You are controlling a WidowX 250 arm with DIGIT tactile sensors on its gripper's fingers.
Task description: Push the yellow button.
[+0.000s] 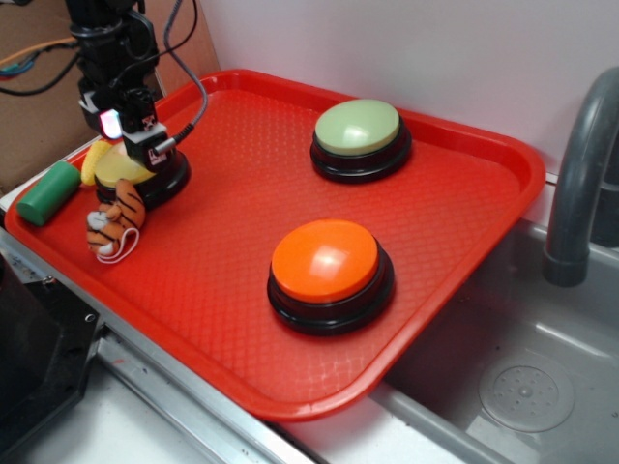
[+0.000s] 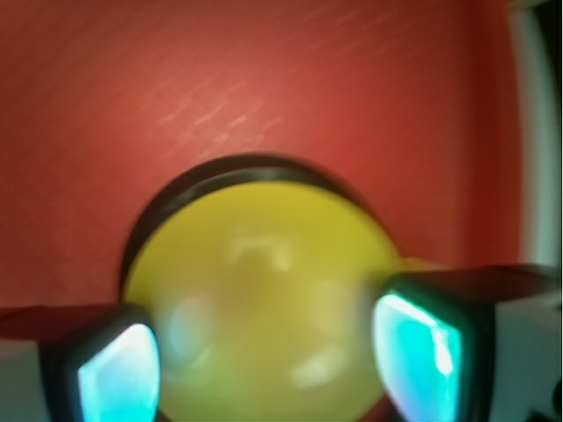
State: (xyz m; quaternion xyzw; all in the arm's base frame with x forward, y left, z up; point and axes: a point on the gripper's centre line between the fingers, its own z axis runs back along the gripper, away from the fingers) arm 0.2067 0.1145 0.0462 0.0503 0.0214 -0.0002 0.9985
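Pincer (image 2: pixel 264 352) fingers (image 2: pixel 119 374) spread, low over the yellow button (image 2: pixel 264 264) on the red tray (image 1: pixel 242 222); no writing readable.

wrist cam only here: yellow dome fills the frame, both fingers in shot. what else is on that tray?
Observer: Exterior shows an orange button near the front of the red tray and a pale green button toward the back.
Operator: Where's the yellow one on the tray?
Observer: The yellow button sits at the tray's far left corner, under the gripper.
Operator: Clutter near it?
Observer: A small tiger toy lies right beside its base, and a green cylinder rests at the tray's left edge.
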